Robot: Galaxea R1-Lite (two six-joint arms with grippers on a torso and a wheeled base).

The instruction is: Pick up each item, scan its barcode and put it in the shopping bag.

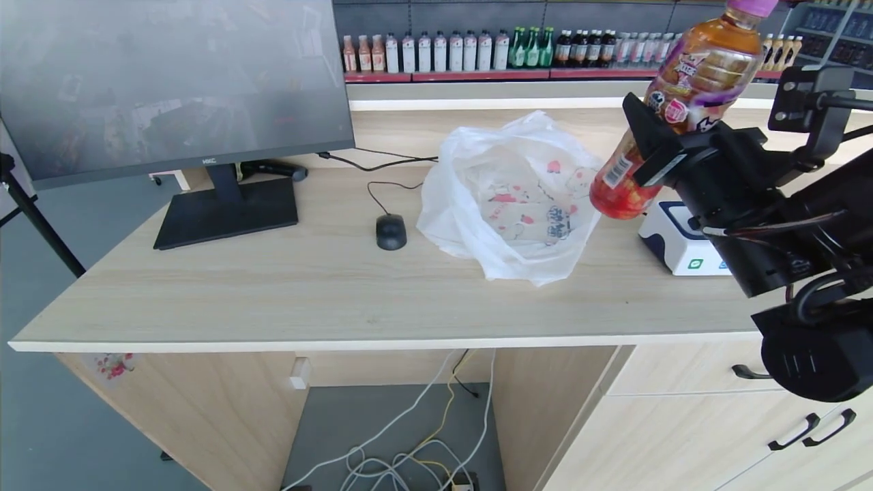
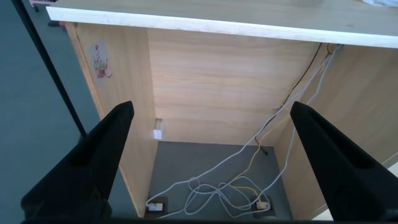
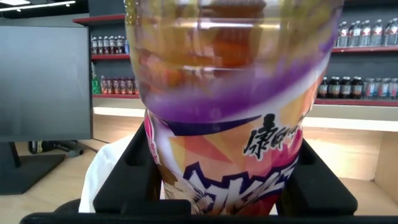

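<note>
Head view: the bottle (image 1: 709,68) is up in the air at the right side of the desk (image 1: 273,286), gripped around its middle by the right gripper (image 1: 665,129). One of the fingers (image 1: 644,126) lies dark across the label; the other is hidden behind the bottle. The long axis tilts, with the purple cap up and away, cut off by the frame's top edge. The rounded base points down toward the gap between the shopping bag (image 1: 505,198) and the scanner (image 1: 672,239). The bottle is clear plastic holding amber drink, with a glossy printed wrap. The bag is thin, crumpled white film with red prints, slumped on the pale wood-grain desk. The scanner, a white box, is partly covered by the arm. A dark monitor (image 1: 170,75) and a mouse (image 1: 391,232) sit to the left.

Left wrist view: the left gripper (image 2: 211,109) hangs in front of the desk edge, its black fingers (image 2: 106,149) spread wide with nothing between them. Loose cables (image 2: 224,186) trail on the floor under the desk.

Right wrist view: the bottle (image 3: 227,93) looms close, its cap and base both out of frame. The right gripper (image 3: 227,180) has its fingers (image 3: 130,174) pressed to either side of the label.
</note>
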